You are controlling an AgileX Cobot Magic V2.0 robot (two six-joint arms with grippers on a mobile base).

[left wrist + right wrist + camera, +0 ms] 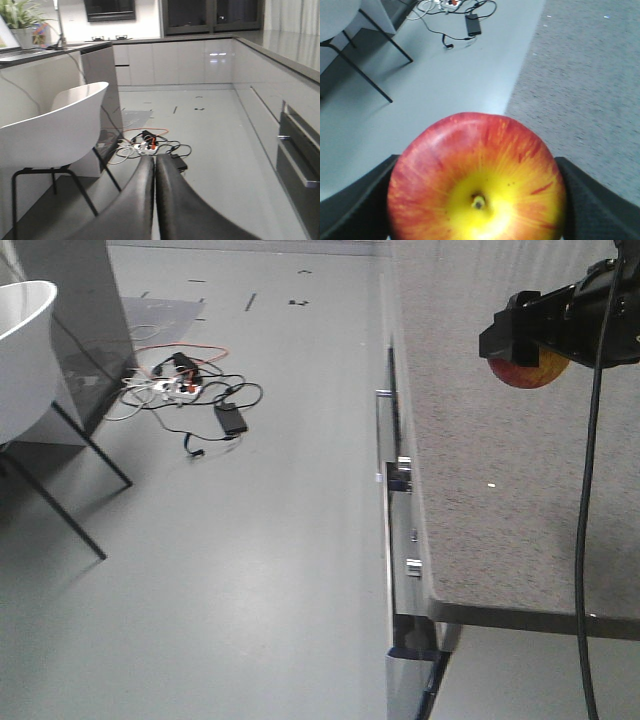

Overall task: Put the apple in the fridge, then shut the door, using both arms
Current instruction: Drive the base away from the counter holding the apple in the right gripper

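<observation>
My right gripper (528, 338) is clamped on the apple (477, 180), over the counter (500, 500) at 2 o'clock in the front view. My left gripper (155, 195) is closed and empty. No fridge shows, so I judge placing and door-closing are both left.

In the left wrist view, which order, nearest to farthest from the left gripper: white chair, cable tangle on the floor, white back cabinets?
From the left gripper:
1. white chair, close on the left.
2. cable tangle, on the floor ahead.
3. white back cabinets, along the far wall.
</observation>
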